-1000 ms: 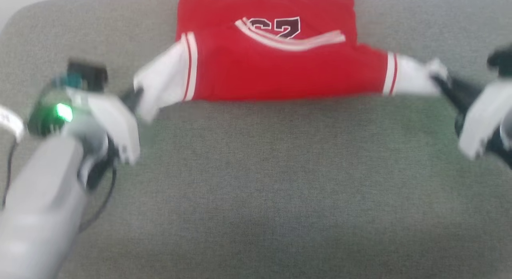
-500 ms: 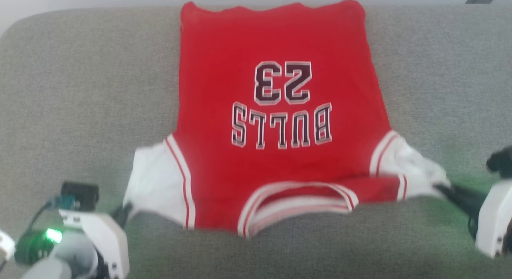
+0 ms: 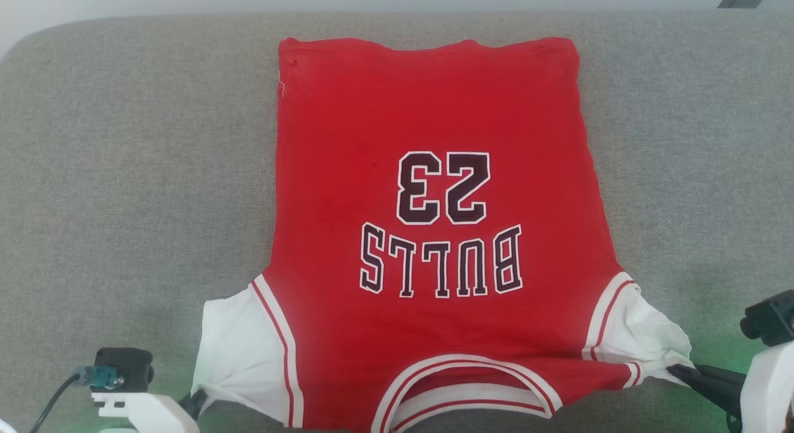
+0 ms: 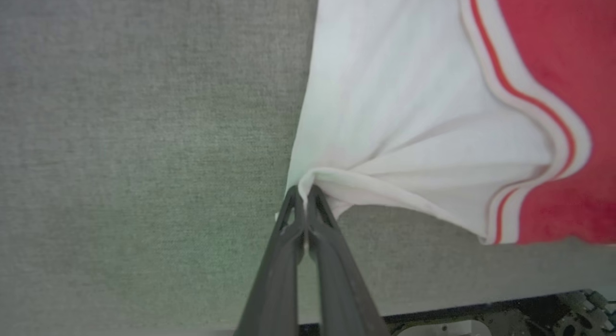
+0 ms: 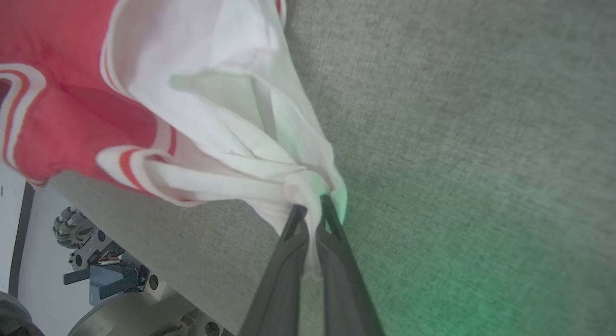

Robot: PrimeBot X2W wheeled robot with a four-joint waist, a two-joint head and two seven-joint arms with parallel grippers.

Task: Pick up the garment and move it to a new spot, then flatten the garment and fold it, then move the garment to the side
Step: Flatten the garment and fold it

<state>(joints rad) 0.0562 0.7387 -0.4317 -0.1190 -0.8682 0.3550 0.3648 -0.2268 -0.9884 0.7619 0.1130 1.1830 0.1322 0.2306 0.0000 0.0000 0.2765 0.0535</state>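
Garment [image 3: 434, 141] unfolded vs 1 s ago, flat on grey surface [image 3: 124, 172]; L hand [image 4: 303, 191], R hand [image 5: 310, 202] each pinch sleeves [image 3: 239, 352].

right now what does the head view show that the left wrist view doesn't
Head view, not the left wrist view: the garment's whole red body with its upside-down BULLS 23 lettering, the neckline, and the right gripper shut on a white sleeve. Left wrist view, not the head view: part of the robot's base past the grey surface's edge. Both: the left gripper shut on the other white sleeve, the striped trim, the grey surface.
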